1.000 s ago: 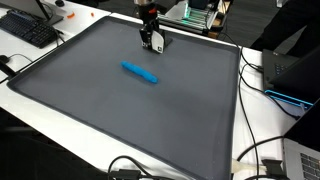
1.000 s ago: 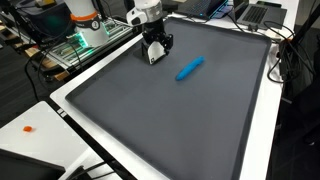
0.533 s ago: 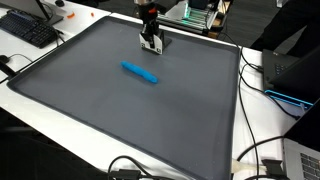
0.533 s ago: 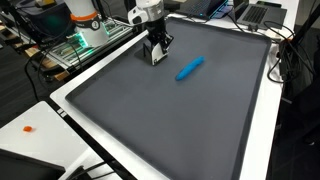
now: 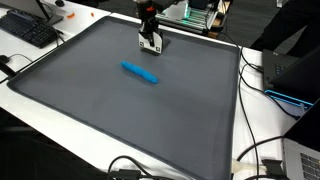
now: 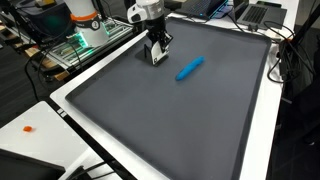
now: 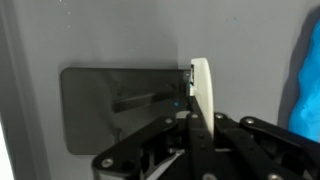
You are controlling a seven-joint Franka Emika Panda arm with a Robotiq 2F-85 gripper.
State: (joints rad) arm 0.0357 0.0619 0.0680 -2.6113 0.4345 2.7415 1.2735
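Observation:
My gripper (image 5: 151, 44) (image 6: 154, 57) hovers low over the far part of a dark grey mat (image 5: 120, 120) (image 6: 160, 120), pointing down. Its jaws are nearly shut, the pale fingertips pressed on a thin upright part of a dark plate-like tool. In the wrist view the gripper (image 7: 196, 78) shows one white pad edge-on above the black linkage, with the tool's dark, flat plate beside it. A blue clay roll (image 5: 140, 72) (image 6: 190, 68) lies flat on the mat a short way from the gripper, untouched. A strip of the clay roll (image 7: 309, 90) shows at the right edge of the wrist view.
The mat lies on a white table (image 6: 60, 105). A keyboard (image 5: 28, 28) sits off one corner, a laptop (image 5: 290, 75) and cables (image 5: 250, 160) along one side. Equipment with green lights (image 6: 80, 40) stands behind the arm. A small orange bit (image 6: 28, 128) lies on the table.
The jaws have closed from partly open to nearly shut. The arm has barely moved, and the blue clay roll has stayed where it was.

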